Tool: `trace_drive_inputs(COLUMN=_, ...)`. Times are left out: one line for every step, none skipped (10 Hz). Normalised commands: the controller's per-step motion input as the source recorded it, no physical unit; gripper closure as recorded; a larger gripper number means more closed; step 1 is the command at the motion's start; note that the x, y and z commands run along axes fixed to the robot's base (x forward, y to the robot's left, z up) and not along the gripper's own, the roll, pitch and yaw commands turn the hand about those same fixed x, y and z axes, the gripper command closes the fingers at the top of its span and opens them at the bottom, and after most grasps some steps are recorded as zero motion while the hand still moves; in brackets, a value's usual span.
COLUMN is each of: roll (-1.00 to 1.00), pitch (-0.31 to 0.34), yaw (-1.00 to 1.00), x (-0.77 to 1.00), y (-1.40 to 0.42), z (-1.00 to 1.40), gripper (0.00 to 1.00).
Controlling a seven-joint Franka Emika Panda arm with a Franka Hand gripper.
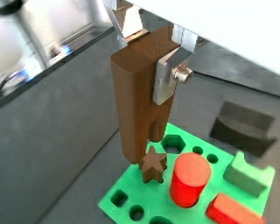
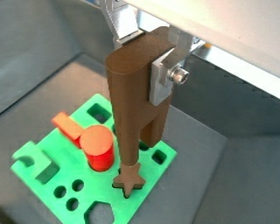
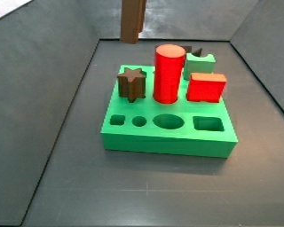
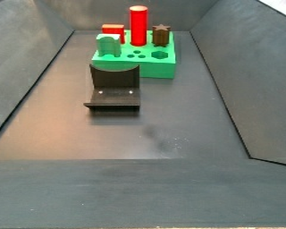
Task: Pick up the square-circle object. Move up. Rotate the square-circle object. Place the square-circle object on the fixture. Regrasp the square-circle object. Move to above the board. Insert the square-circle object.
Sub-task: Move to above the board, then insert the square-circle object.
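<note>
In a wrist view, the claw (image 1: 157, 54) pinches the top end of the square-circle object (image 1: 139, 98). The long brown peg hangs straight down from the silver fingers (image 1: 170, 77). Far below it lies the board (image 1: 146, 199), bright green, with a red cylinder (image 1: 189, 181), a red cube (image 1: 236, 210) and a short brown star peg (image 1: 153, 164) on it. A dark fixture (image 1: 244, 127) sits on the gray floor just past the board.

In a wrist view from the other side, the claw (image 2: 160, 54) grips the same peg (image 2: 136, 105) near its top. The peg's low end looks lined up close to the star peg (image 2: 129, 180) at the edge of the board (image 2: 60, 171), but that may only be how the camera looks down.

In a side view, only the low end of the peg (image 3: 131, 21) shows, high up at the top of the picture and well above the board (image 3: 169, 133). The claw is out of sight here. The round and square holes along the front of the board are empty.

In a side view from farther away, the fixture (image 4: 113, 88) stands bare, just in front of the board (image 4: 139, 63). The peg and claw do not show.

So the peg is picked up and lifted, and it hangs upright. The fixture holds nothing now, so I cannot tell if that stop is done or skipped. Lowering the peg into its hole is left.
</note>
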Motion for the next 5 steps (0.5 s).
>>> trace_drive_inputs(roll=-0.02, pitch=-0.207, yaw=0.50, x=-0.06, y=0.01, z=0.00, gripper=1.00)
trace_drive_inputs(roll=-0.02, pitch=-0.146, yaw=0.30, x=-0.04, y=0.01, z=0.00, gripper=1.00)
trace_drive_inputs(roll=-0.02, pitch=-0.116, yaw=0.21, x=-0.03, y=0.01, z=0.00, gripper=1.00)
trace_drive_inputs(roll=-0.02, pitch=-0.071, yaw=-1.00, x=0.00, y=-0.10, z=-0.30, gripper=1.00)
trace_drive_inputs(roll=-0.02, pitch=-0.067, yaw=-1.00, x=0.00, y=-0.11, z=-0.31, gripper=1.00)
